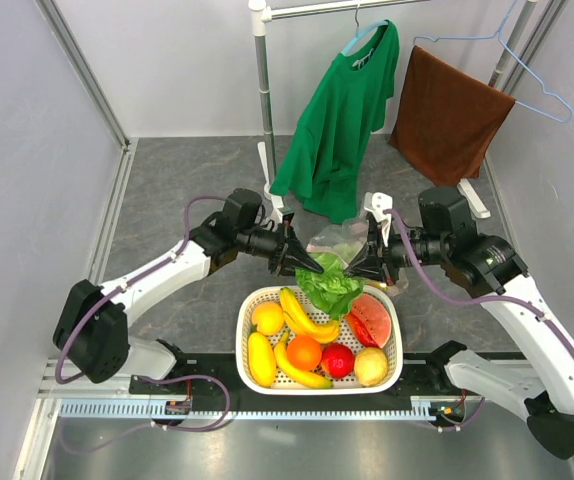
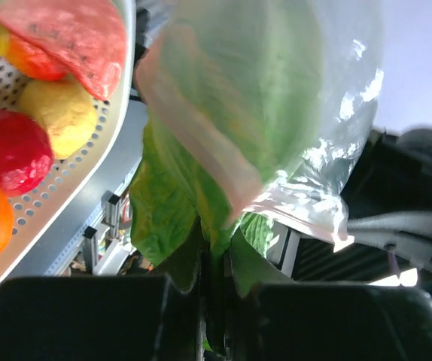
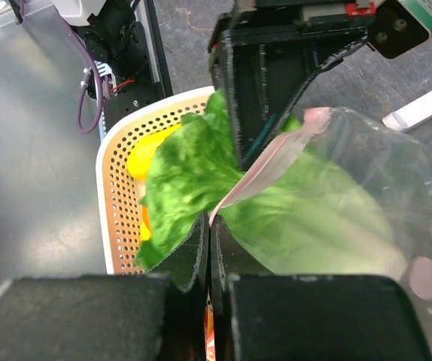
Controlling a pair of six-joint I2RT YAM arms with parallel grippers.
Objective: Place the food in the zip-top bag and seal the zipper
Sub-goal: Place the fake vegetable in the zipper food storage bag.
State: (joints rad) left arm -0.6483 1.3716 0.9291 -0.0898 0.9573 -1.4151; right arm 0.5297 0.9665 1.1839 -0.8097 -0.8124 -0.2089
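Observation:
The lettuce [image 1: 329,285] hangs above the far rim of the white basket [image 1: 242,345], partly inside the mouth of the clear zip-top bag [image 1: 342,240]. My left gripper [image 1: 307,265] is shut on a lettuce leaf [image 2: 171,203]. My right gripper [image 1: 353,270] is shut on the bag's pink zipper strip [image 3: 269,162]. In the right wrist view, the lettuce [image 3: 186,173] shows through the bag [image 3: 381,173]. The orange [image 1: 304,352] and a round yellow fruit [image 1: 267,318] lie in the basket.
The basket also holds bananas [image 1: 302,318], a watermelon slice [image 1: 370,318], a red fruit [image 1: 337,360] and a pale yellow fruit [image 1: 370,366]. A green shirt [image 1: 342,120] and a brown towel [image 1: 447,115] hang from a rack pole [image 1: 263,90] behind.

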